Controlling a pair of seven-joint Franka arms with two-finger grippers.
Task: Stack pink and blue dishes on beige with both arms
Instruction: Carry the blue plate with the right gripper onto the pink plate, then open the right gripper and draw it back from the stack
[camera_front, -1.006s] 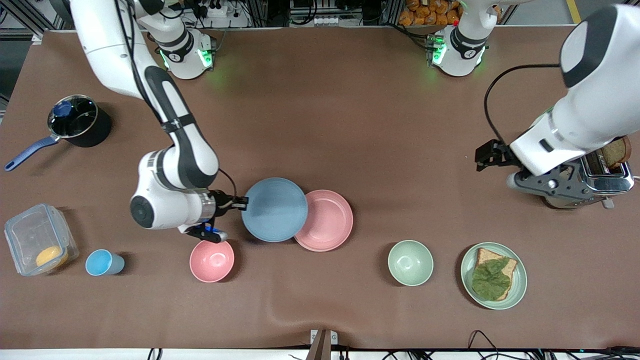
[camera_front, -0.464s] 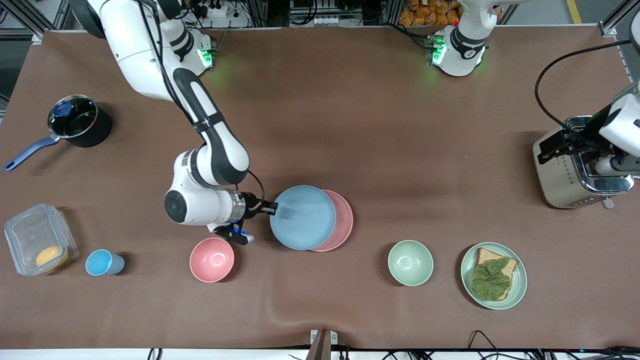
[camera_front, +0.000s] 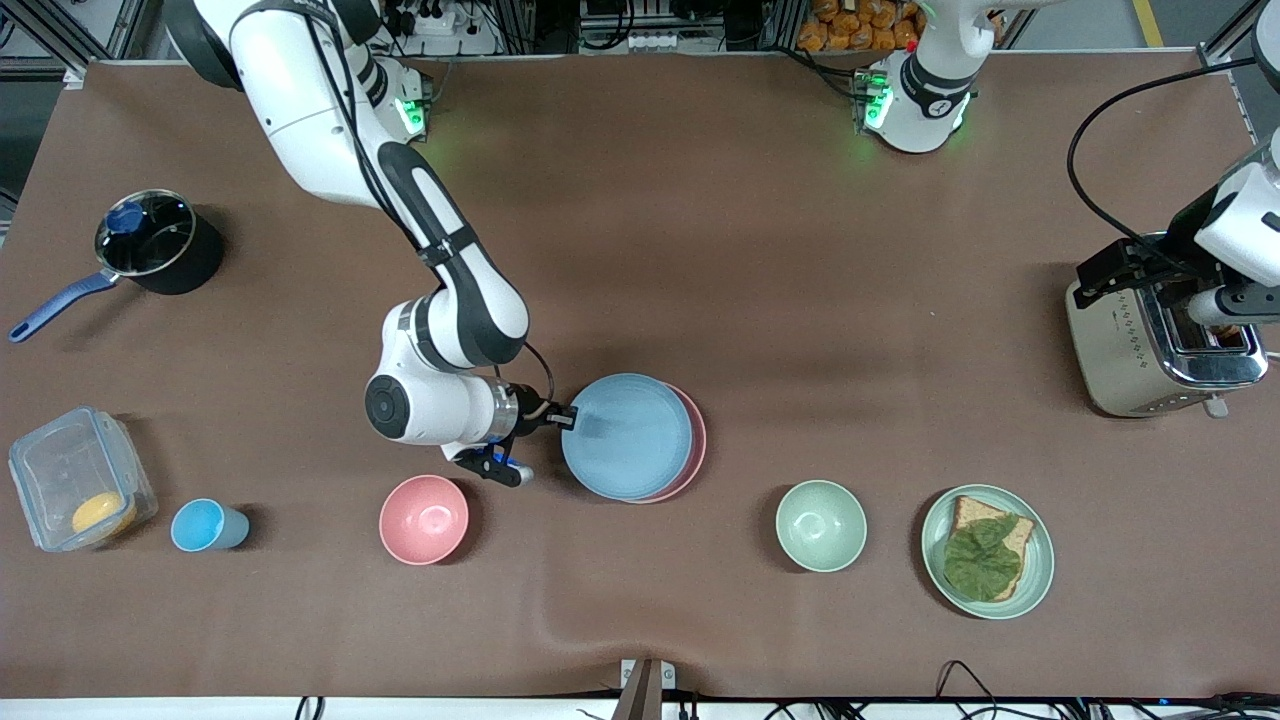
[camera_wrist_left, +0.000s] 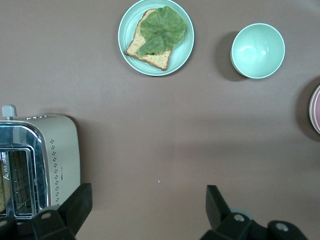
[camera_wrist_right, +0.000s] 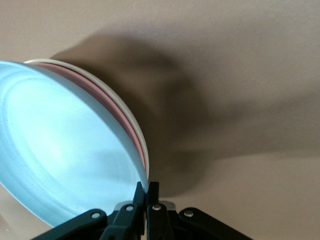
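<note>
My right gripper (camera_front: 568, 418) is shut on the rim of the blue plate (camera_front: 627, 436), on the side toward the right arm's end of the table. The plate sits just over the pink plate (camera_front: 694, 440), leaving only a thin pink crescent showing. In the right wrist view the fingers (camera_wrist_right: 148, 187) pinch the blue plate (camera_wrist_right: 65, 155). The pink plate (camera_wrist_right: 135, 142) lies under it on the beige plate's cream rim (camera_wrist_right: 100, 81). The beige plate is hidden in the front view. My left gripper (camera_front: 1105, 268) hangs open and holds nothing (camera_wrist_left: 147, 210), by the toaster.
A pink bowl (camera_front: 423, 519), a blue cup (camera_front: 205, 525) and a clear box (camera_front: 80, 478) lie nearer the front camera toward the right arm's end. A black pot (camera_front: 150, 240) stands farther back. A green bowl (camera_front: 821, 525), a green plate with toast (camera_front: 1040, 565) and the toaster (camera_front: 1120, 350) sit toward the left arm's end.
The right arm has carried the blue plate toward the left arm's end, so it now covers nearly all of the pink plate. The left arm swung away to the toaster.
</note>
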